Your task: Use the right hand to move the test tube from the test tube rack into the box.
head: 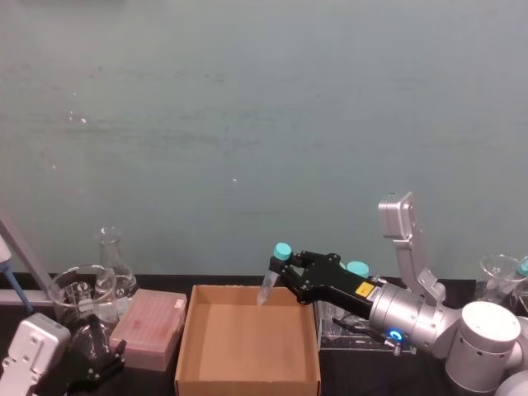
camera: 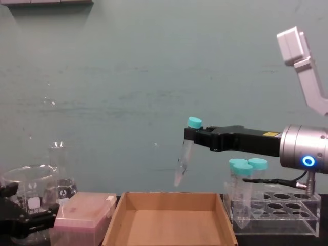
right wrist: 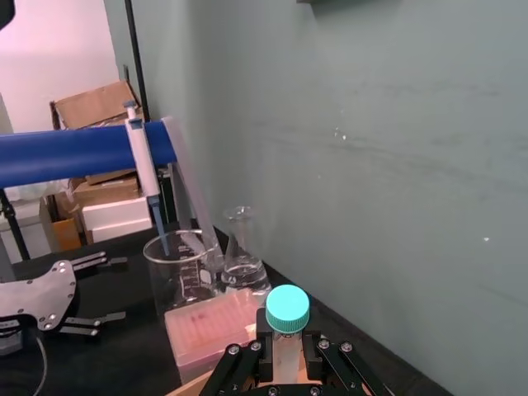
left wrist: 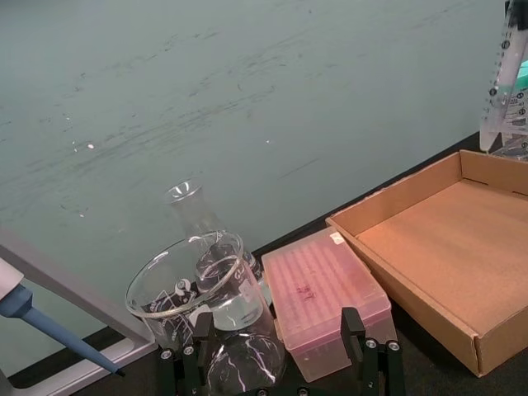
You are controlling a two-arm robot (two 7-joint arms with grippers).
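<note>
In the lower left corner of the head view, the left gripper is sitting parked with its fingers spread. At centre bottom the box is lying open-topped. Above its far wall the right hand is reaching in from the right edge, pinching the test tube just under its cap. The tube is hanging below the fingers, clear of the test tube rack, with its long axis near upright and its tip leaning left and down toward the box floor, so lowering it looks like the likely next move.
</note>
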